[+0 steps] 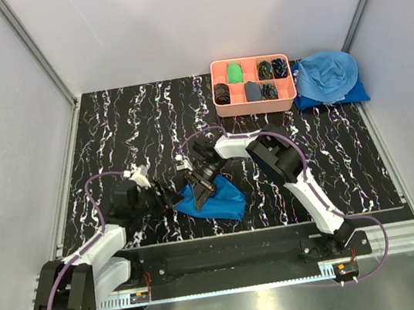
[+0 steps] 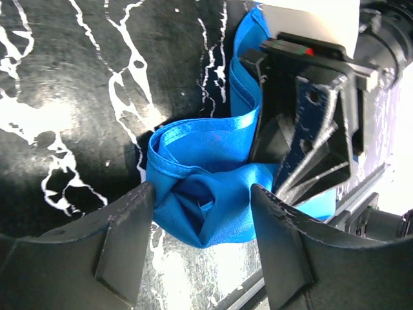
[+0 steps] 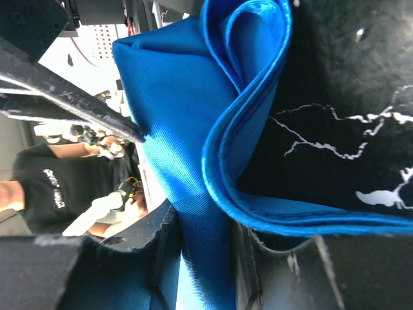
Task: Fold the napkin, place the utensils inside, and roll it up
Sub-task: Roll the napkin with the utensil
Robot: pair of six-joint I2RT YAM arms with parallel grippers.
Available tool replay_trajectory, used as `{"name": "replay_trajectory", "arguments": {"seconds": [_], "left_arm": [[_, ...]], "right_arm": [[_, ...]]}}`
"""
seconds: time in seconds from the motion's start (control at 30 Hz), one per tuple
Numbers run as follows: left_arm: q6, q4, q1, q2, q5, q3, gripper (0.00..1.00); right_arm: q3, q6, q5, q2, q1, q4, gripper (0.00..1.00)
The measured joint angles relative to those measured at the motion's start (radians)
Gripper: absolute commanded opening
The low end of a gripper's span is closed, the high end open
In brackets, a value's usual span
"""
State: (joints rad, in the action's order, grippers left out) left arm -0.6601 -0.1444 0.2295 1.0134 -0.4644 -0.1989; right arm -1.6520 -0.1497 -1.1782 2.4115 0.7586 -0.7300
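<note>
The royal-blue napkin [image 1: 217, 198] lies bunched and partly rolled near the front middle of the table. My right gripper [image 1: 200, 189] is shut on a fold of it, and the cloth [image 3: 181, 129] runs down between its jaws [image 3: 206, 258]. My left gripper [image 1: 173, 199] is open and its jaws straddle the rolled left end of the napkin [image 2: 200, 187], with the gripper [image 2: 201, 223] low over the table. The right gripper's fingers [image 2: 303, 139] show just behind that end. The fork and spoon are not visible, hidden or out of view.
A pink compartment tray [image 1: 256, 107] with small dark and green items stands at the back right. A sky-blue heap of cloth [image 1: 326, 75] lies beside it. Grey walls enclose the black marbled table [image 1: 125, 128]; the metal front rail [image 1: 229, 249] is close in front of the napkin.
</note>
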Motion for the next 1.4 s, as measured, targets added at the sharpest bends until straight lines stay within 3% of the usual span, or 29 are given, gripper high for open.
{"name": "replay_trajectory", "arguments": {"seconds": [0.07,0.2,0.23,0.37,0.4,0.6,0.77,0.97,1.17,1.27,1.4], "left_arm": [[-0.002,-0.021,0.002,0.006,-0.01,0.008,0.51],[-0.013,-0.044,0.012,0.018,-0.027,0.015,0.28],[-0.013,-0.047,0.015,0.018,-0.029,0.017,0.19],[-0.013,-0.045,0.02,0.031,-0.03,0.018,0.0],[-0.013,-0.044,0.02,0.038,-0.03,0.018,0.0],[-0.013,0.0,0.024,0.106,-0.032,-0.034,0.0],[-0.01,0.079,0.024,0.17,-0.031,-0.105,0.0],[0.002,0.184,0.024,0.221,-0.028,-0.179,0.0],[0.006,0.233,0.024,0.264,-0.031,-0.222,0.0],[0.006,0.248,0.024,0.271,-0.034,-0.231,0.0],[0.008,0.262,0.024,0.272,-0.034,-0.238,0.0]], "right_arm": [[-0.012,-0.003,-0.006,0.011,-0.002,-0.021,0.37],[-0.018,-0.007,-0.009,0.017,-0.006,-0.042,0.38],[-0.021,-0.007,-0.008,0.018,-0.007,-0.047,0.39],[-0.029,-0.003,-0.005,0.02,-0.008,-0.062,0.52],[-0.032,0.0,-0.005,0.019,-0.008,-0.068,0.62],[-0.039,0.035,0.107,-0.06,-0.008,-0.074,0.77],[-0.008,0.034,0.356,-0.182,-0.01,0.011,0.81],[0.245,0.017,0.619,-0.456,0.014,0.206,0.85],[0.52,-0.059,0.936,-0.675,0.238,0.449,0.86],[0.591,-0.093,1.052,-0.684,0.346,0.528,0.86],[0.616,-0.127,1.157,-0.664,0.377,0.574,0.83]]}}
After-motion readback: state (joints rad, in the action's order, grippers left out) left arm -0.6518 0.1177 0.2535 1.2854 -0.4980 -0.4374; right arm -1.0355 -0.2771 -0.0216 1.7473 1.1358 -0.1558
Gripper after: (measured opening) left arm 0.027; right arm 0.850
